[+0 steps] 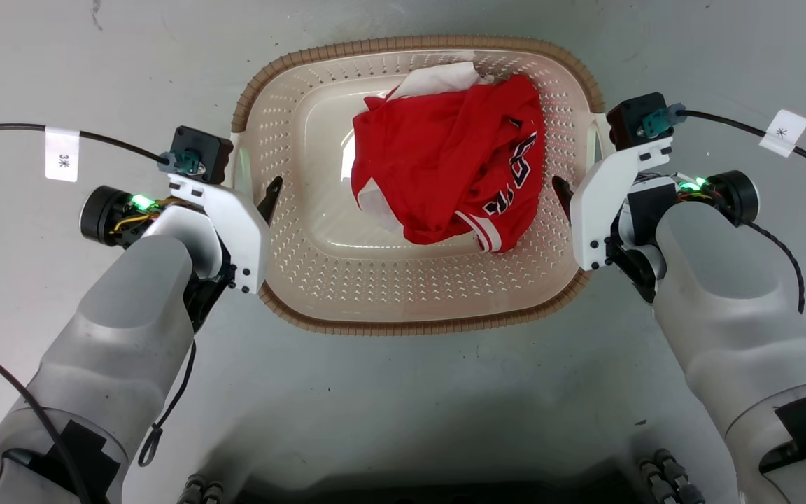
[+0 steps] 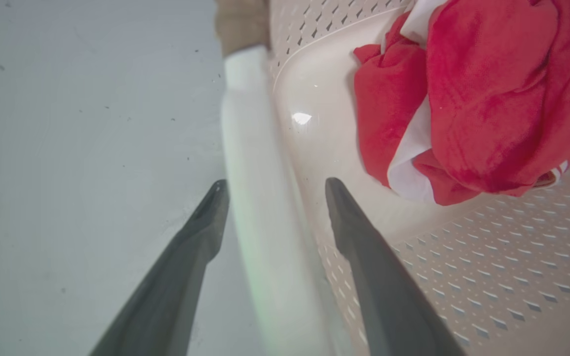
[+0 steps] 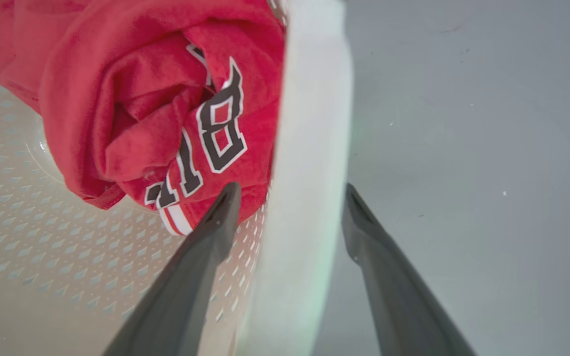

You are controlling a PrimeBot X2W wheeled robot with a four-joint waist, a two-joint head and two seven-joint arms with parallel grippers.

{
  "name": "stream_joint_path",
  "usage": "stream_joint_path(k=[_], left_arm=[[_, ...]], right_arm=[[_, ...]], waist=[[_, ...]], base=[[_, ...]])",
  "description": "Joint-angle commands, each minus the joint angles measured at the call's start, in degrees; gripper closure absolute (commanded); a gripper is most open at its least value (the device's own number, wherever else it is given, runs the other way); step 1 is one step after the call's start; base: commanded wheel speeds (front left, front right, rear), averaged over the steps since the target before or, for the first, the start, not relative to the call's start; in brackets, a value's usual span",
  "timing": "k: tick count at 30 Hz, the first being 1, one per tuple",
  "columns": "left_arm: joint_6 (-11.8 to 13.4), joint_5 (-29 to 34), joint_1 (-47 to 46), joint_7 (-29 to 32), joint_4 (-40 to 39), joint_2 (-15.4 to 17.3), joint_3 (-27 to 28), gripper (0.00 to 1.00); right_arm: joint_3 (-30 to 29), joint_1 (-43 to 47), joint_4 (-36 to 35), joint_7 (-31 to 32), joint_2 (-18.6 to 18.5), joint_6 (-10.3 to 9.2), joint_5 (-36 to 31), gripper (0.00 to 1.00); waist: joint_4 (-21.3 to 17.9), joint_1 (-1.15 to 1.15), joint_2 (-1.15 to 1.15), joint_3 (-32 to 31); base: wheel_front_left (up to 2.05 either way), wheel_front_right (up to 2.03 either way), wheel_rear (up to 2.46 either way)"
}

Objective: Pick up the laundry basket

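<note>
The laundry basket (image 1: 410, 323) sits on the grey floor in the middle of the head view, cream and perforated with a brown woven rim. A crumpled red jersey (image 1: 445, 161) with black and white lettering lies inside it over something white. My left gripper (image 1: 256, 190) is open and straddles the basket's white left handle (image 2: 253, 148), one finger inside the wall and one outside. On the other side my right gripper (image 1: 581, 187) is open astride the white right handle (image 3: 314, 123) in the same way. Small gaps show between fingers and handles in both wrist views.
Bare grey floor (image 1: 403, 406) surrounds the basket on all sides. Black cables with white tags (image 1: 61, 154) (image 1: 783, 131) trail from both wrists. The dark front of my base (image 1: 417, 490) lies at the bottom edge of the head view.
</note>
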Motion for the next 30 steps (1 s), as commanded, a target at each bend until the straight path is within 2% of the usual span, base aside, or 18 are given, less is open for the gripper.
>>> stream_joint_path(k=[1, 11, 12, 13, 14, 23, 30], left_arm=[[0.1, -0.5, -0.4, 0.0, 0.3, 0.5, -0.5, 0.00], [0.1, -4.1, -1.4, -0.9, -0.2, 0.2, -5.5, 0.00], [0.1, -4.5, -1.3, -0.6, -0.5, 0.1, -6.1, 0.61], [0.1, -4.9, -1.4, -0.4, -0.8, 0.1, -6.8, 1.00], [0.1, -5.3, -1.4, -0.4, -1.2, 0.2, -7.4, 1.00], [0.0, -9.5, -1.1, -0.2, -2.8, 1.6, -12.4, 1.00], [0.0, -13.3, 0.1, 1.4, -4.2, 1.8, -16.5, 1.00]], right_arm=[[0.3, -0.9, 0.3, -0.3, 0.0, -0.02, 0.4, 0.00], [2.0, -1.9, 2.1, -0.7, 0.0, -0.02, 1.3, 0.00], [2.2, -2.0, 2.2, -0.7, 0.0, -0.02, 1.3, 0.21], [2.4, -2.1, 2.4, -0.5, 0.0, -0.02, 1.2, 0.80], [2.7, -2.1, 2.5, -0.2, 0.0, -0.02, 1.1, 1.00], [3.0, -2.1, 3.5, -0.7, -0.2, -0.02, 0.2, 1.00], [3.8, -0.8, 4.2, 1.4, -0.2, -0.02, 1.1, 1.00]], waist=[[0.0, 0.00, 0.00, -0.1], [0.4, 0.00, 0.00, -0.3], [0.5, 0.00, 0.00, -0.3], [0.5, 0.00, 0.00, -0.4], [0.6, 0.00, 0.00, -0.4], [0.9, 0.00, 0.00, -1.6], [0.8, 0.00, 0.00, -5.7]], base=[[0.00, 0.00, 0.00], [0.00, 0.00, 0.00], [0.00, 0.00, 0.00], [0.00, 0.00, 0.00], [0.00, 0.00, 0.00], [0.00, 0.00, 0.00], [0.00, 0.00, 0.00]])
